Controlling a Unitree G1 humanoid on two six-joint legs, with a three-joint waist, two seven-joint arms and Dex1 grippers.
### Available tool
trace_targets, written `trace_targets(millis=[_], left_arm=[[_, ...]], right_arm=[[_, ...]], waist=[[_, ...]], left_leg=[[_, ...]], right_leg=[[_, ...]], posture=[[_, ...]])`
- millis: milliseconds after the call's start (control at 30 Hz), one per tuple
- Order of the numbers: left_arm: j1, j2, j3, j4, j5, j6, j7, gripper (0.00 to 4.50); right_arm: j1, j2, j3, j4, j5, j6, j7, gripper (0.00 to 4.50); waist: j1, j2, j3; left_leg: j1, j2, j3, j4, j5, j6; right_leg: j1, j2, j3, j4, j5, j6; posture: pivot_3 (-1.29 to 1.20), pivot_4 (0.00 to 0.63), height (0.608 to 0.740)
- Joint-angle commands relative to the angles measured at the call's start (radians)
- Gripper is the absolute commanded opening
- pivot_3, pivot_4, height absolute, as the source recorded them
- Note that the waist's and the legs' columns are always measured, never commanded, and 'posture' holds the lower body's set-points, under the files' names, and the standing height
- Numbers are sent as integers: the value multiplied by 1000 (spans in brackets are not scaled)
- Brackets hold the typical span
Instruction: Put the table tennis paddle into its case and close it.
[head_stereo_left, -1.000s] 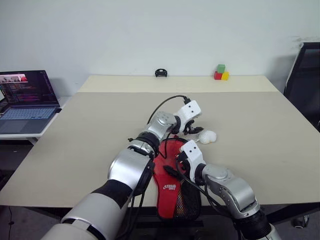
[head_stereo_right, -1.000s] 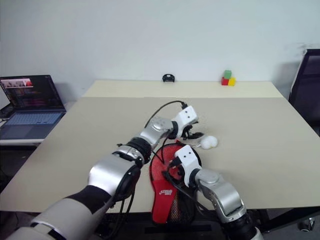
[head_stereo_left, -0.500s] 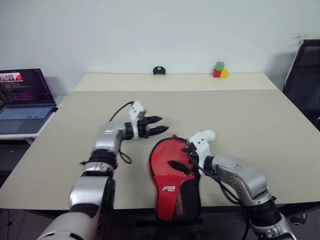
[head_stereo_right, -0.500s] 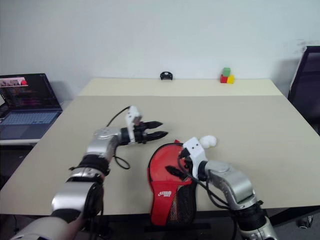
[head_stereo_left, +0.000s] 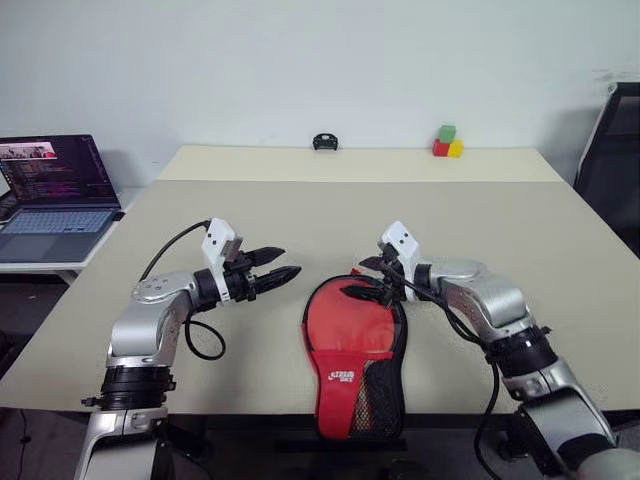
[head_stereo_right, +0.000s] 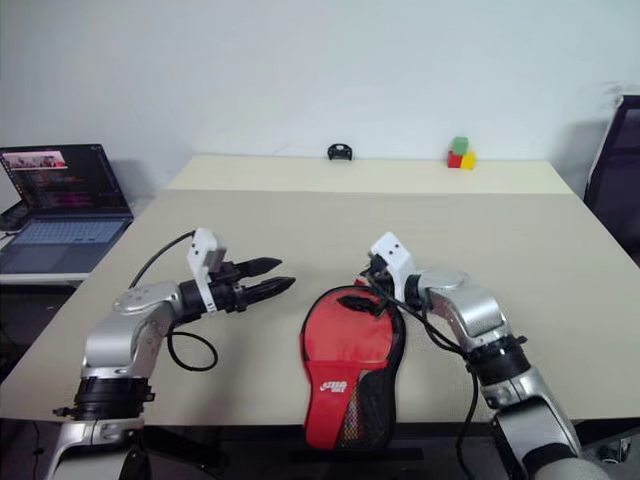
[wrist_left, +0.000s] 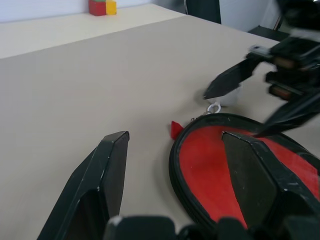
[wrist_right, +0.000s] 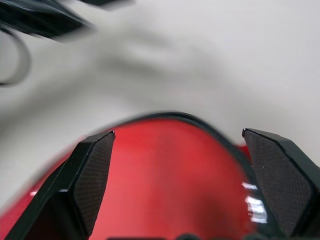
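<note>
Case (head_stereo_left: 352, 355) is lying at the table's (head_stereo_left: 560, 240) near edge, long axis running toward you. Your right gripper (head_stereo_left: 372, 279), open and empty, is hovering over its round end; left gripper (head_stereo_left: 275, 272), open, is waiting beside it.

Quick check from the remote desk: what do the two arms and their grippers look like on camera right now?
Both arms are silver-grey metal with black joint rings. The left gripper and right gripper each have two tapered black fingers and carry a white boxy camera module at the wrist. A loose black cable loops from each module back along the forearm. No markings are legible.
</note>
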Motion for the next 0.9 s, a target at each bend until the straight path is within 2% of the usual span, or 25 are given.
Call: trace_targets(millis=[33, 167, 267, 533, 633, 667, 900], left_arm=[[1, 29, 14, -59, -31, 11, 21, 3190], [4, 41, 7, -70, -40, 16, 31, 3190], [7, 51, -1, -71, -43, 12, 34, 3237], [7, 61, -14, -70, -47, 6, 41, 3237], [6, 65, -15, -67, -49, 3, 42, 3237], [6, 66, -16, -67, -49, 1, 43, 3237], [13, 74, -18, -70, -50, -2, 46, 3237]], right_arm=[[-96, 26, 4, 216, -64, -150, 35, 4500], [-149, 49, 2, 403, -109, -235, 80, 4500], [-157, 58, 1, 467, -131, -262, 121, 3877], [-141, 75, -7, 502, -162, -267, 163, 1005], [-138, 78, -10, 503, -175, -269, 160, 142], [-138, 77, -10, 505, -179, -271, 158, 9], [-141, 80, -16, 519, -206, -304, 116, 9]], waist=[[-3, 0, 0], [-2, 0, 0], [-1, 1, 1], [-1, 1, 1], [-2, 1, 1], [-3, 1, 1], [-3, 1, 1]], left_leg=[[0, 0, 0, 0, 0, 0], [-1, 0, 1, 0, 0, 0], [-2, 0, 1, -1, 0, 0], [-2, 0, 1, -1, 0, 0], [-1, 0, 1, -1, 0, -1], [-1, 0, 1, -1, 0, -1], [0, 0, 1, -1, 0, -1]], right_leg=[[0, 0, 0, 0, 0, 0], [-2, 0, 1, -1, 0, 0], [-2, 0, 1, -1, 0, -1], [-2, 0, 1, -1, 0, -1], [-2, 0, 1, -1, 0, -1], [-2, 0, 2, -1, 0, -1], [-2, 0, 2, 0, 0, -1]], posture=[[0, 150, 740], [0, 150, 740], [0, 150, 740], [0, 150, 740], [0, 150, 740], [0, 150, 740], [0, 150, 740]])
